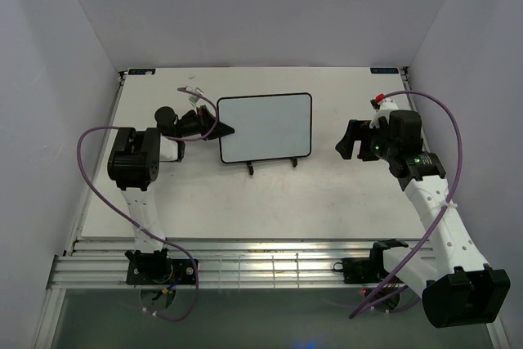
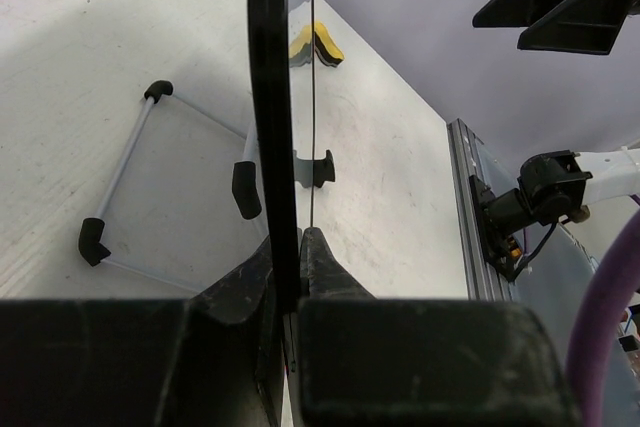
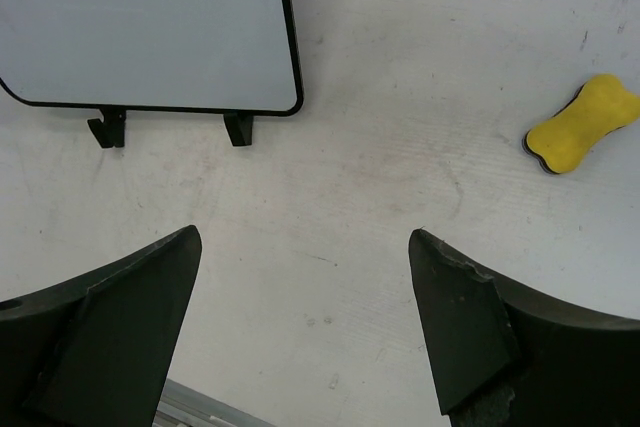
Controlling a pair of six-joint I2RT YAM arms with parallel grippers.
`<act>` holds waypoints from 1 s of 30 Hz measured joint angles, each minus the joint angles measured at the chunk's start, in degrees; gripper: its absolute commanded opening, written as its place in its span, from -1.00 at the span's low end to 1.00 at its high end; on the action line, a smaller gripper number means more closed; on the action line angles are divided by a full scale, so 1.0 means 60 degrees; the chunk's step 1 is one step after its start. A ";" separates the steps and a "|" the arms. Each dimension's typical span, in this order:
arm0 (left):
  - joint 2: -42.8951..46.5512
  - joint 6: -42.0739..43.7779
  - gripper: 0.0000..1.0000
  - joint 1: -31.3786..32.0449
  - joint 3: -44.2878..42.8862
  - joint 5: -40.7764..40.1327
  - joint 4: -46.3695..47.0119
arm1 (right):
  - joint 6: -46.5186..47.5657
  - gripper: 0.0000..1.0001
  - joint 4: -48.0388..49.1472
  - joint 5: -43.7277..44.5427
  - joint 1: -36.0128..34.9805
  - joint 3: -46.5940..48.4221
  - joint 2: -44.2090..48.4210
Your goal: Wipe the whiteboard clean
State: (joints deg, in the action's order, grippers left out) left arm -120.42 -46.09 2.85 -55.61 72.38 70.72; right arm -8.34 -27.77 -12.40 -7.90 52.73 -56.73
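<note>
The whiteboard (image 1: 265, 127) stands upright on black wire feet (image 1: 272, 165) mid-table, and its face looks blank. My left gripper (image 1: 225, 130) is shut on the board's left edge. In the left wrist view the black frame (image 2: 268, 97) runs edge-on between the closed fingertips (image 2: 318, 252). My right gripper (image 1: 347, 143) hovers to the right of the board, open and empty. From the right wrist, the board (image 3: 150, 27) lies at the upper left, and a yellow eraser block (image 3: 582, 124) rests on the table at the right, beyond the open gripper (image 3: 303, 237).
The eraser (image 2: 315, 45) also shows past the board in the left wrist view. An aluminium rail (image 1: 270, 263) runs along the table's near edge. Grey enclosure walls (image 1: 49, 79) close in the left, right and back. Purple cables (image 1: 90, 140) loop beside both arms.
</note>
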 measured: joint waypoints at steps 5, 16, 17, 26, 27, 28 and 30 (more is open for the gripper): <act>-0.0004 -0.0106 -1.00 -0.0004 0.0000 -0.0007 0.0237 | 0.0000 0.80 -0.0011 0.0007 -0.0011 0.0000 0.0000; -0.0040 -0.0408 -1.00 -0.0004 0.0386 -0.0393 0.0539 | 0.0007 0.80 -0.0011 0.0000 -0.0011 0.0000 0.0000; -0.0040 -0.0426 -1.00 0.0000 0.0463 -0.0455 0.0572 | 0.0007 0.80 -0.0011 0.0000 -0.0011 0.0000 0.0000; -0.0084 -0.0484 -1.00 0.0262 0.0914 -0.0962 0.0801 | 0.0011 0.80 -0.0007 -0.0073 -0.0011 0.0000 0.0044; -0.0127 -0.0484 -1.00 0.0280 0.0918 -0.1005 0.0827 | 0.0011 0.80 -0.0011 -0.0073 -0.0011 0.0000 0.0062; -0.0171 -0.0484 -0.99 0.0302 0.0922 -0.1042 0.0841 | 0.0011 0.80 -0.0007 -0.0073 -0.0018 0.0000 0.0087; -0.0208 -0.0470 -0.96 0.0313 0.0936 -0.1096 0.0834 | 0.0011 0.80 -0.0007 -0.0076 -0.0018 -0.0004 0.0135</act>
State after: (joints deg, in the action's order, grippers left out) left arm -121.67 -48.90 4.73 -50.00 65.80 75.72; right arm -8.27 -27.81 -12.86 -8.01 52.71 -55.92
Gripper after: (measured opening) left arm 0.155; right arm 0.898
